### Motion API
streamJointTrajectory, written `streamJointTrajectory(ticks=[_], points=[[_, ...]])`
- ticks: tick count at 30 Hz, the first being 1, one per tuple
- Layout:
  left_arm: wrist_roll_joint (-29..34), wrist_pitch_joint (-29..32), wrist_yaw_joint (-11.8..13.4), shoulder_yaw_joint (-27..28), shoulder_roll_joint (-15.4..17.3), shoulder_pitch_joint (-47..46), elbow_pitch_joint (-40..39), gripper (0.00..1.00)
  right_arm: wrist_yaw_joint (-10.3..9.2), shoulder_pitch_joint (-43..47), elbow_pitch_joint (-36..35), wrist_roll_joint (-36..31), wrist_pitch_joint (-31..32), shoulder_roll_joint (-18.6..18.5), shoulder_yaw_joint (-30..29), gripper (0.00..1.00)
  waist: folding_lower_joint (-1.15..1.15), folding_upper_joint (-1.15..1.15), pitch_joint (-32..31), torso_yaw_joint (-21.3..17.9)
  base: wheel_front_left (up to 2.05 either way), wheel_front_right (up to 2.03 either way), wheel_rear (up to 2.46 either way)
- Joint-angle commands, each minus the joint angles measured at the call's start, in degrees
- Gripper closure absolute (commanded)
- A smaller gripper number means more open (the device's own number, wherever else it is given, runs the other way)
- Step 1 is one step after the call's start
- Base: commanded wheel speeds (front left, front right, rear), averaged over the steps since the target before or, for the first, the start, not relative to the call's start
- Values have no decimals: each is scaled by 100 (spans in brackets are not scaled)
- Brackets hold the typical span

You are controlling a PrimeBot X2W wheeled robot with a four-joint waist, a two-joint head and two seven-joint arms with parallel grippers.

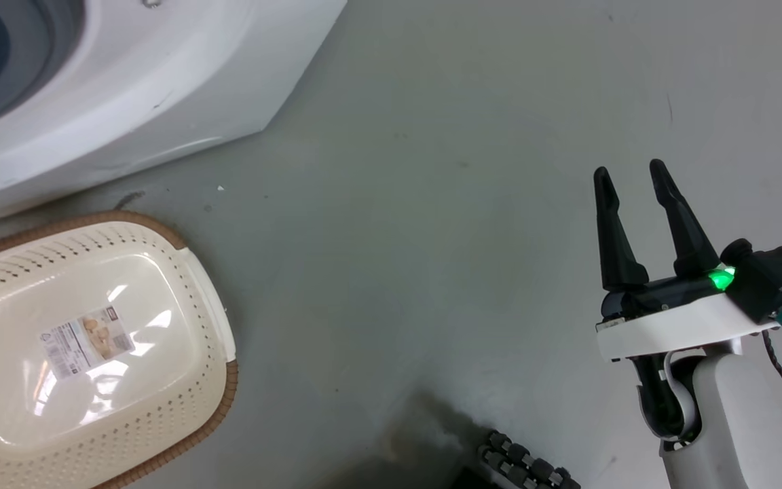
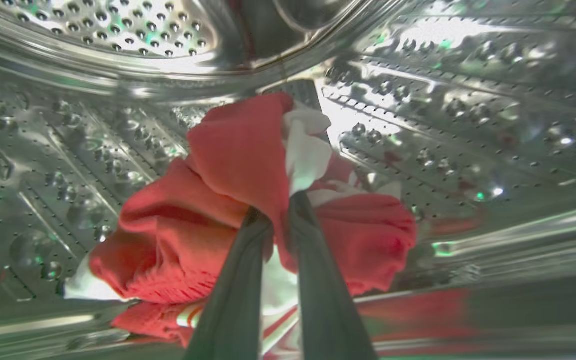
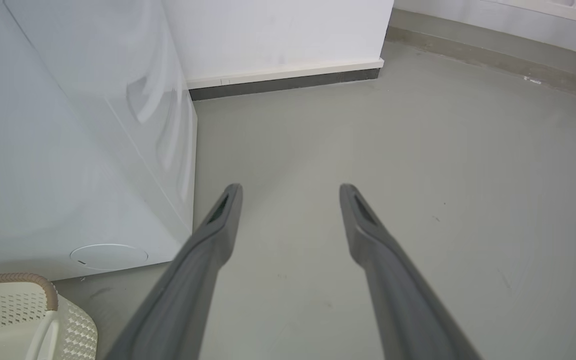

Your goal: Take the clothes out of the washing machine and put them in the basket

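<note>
1. Floor (image 1: 445, 204): grey, smooth, faintly scuffed. It takes up most of the head view and the right half of the right wrist view.
2. Washer (image 1: 160, 88): white body in the upper left of the head view, with the edge of its grey porthole at the corner. In the right wrist view its front panel fills the left, standing on the floor.
3. Wall (image 3: 268, 35): white, top centre of the right wrist view, with a dark grey skirting (image 3: 283, 75) along its foot.
4. Drum (image 2: 468, 125): perforated steel, shiny, surrounding everything in the left wrist view.
5. Basket (image 1: 227, 387): cream with perforated sides and a brown woven rim, in the lower left of the head view. It stands on the floor near the washer's front, with its bottom bare but for a label.
6. Clothes (image 2: 238, 150): a red bundle with white panels and striped trim, centre of the left wrist view, lying inside the drum against its wall.
7. Right gripper (image 1: 630, 171): lower right of the head view, held over bare floor and well apart from the basket. Its fingers are spread wide with nothing between them.
8. Left gripper (image 2: 278, 207): rises from the bottom centre of the left wrist view, inside the drum. Its fingers are pinched close together on a fold of the clothes.
9. Label (image 1: 85, 339): paper, stuck to the basket's bottom; its print is too small to read.
10. Light (image 1: 721, 278): green, glowing at the base of the right gripper.
</note>
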Motion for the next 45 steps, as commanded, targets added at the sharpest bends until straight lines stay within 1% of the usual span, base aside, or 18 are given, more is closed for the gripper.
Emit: streamJointTrajectory(ticks=[1,4,7,12,13,20,26,29,32,36,40,45], points=[[-56,-442,94,79,-84,218,102,100,-4,85,24,-45,-11,1,-62,0,0,0,-208,59,0,0,0],[-165,-1116,184,183,-242,511,299,100,-4,151,35,-180,-11,0,-150,0,0,0,-454,123,0,0,0],[-265,-1739,218,259,-367,812,538,100,-4,240,71,-277,-10,1,-199,0,0,0,-733,190,0,0,0],[-424,-2681,162,333,-599,1270,947,100,-4,428,126,-458,-11,-2,-370,0,0,0,-1250,349,0,0,0],[-424,-2681,162,333,-599,1270,947,100,-4,428,126,-458,-11,-2,-370,0,0,0,-1250,349,0,0,0],[-616,-3689,-6,335,-916,1757,1418,100,-4,731,232,-675,-10,-2,-530,0,0,0,-1950,637,0,0,0],[-744,-4255,-69,324,-1153,2187,1442,100,-4,947,285,-839,-10,-2,-655,0,0,0,-2471,875,0,0,0],[-787,-4425,-106,289,-1254,2398,1268,100,-4,1045,299,-909,-8,-2,-728,0,0,0,-2686,998,0,0,0],[-851,-4544,-76,296,-1360,2661,1001,100,-4,1144,280,-973,29,-2,-777,0,0,0,-2855,1109,0,0,0],[-923,-4616,8,288,-1501,3053,441,100,-4,1270,185,-1012,105,-2,-858,0,0,0,-3009,1278,0,0,0],[-969,-4573,145,278,-1625,3530,-279,100,-4,1350,51,-1054,207,-1,-894,0,0,0,-3078,1454,0,0,0],[-934,-4541,395,209,-1825,4271,-1319,100,-4,1465,-89,-1132,341,-2,-975,0,0,0,-3185,1729,0,0,0]])
